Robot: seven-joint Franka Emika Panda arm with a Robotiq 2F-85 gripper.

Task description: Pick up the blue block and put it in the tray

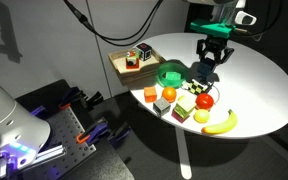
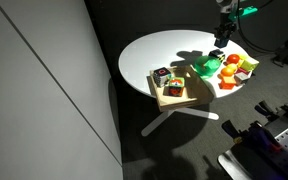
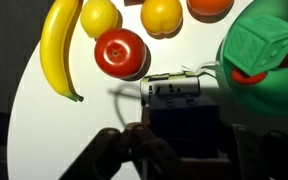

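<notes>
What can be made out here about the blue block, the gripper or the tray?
The blue block: held between the jaws, in sight in the wrist view and under the gripper in both exterior views.
Jaws: the wrist view shows them as dark, blurred shapes at its bottom edge; closed on the blue block.
The tray: outside the wrist view; both exterior views show two patterned cubes in it.
</notes>
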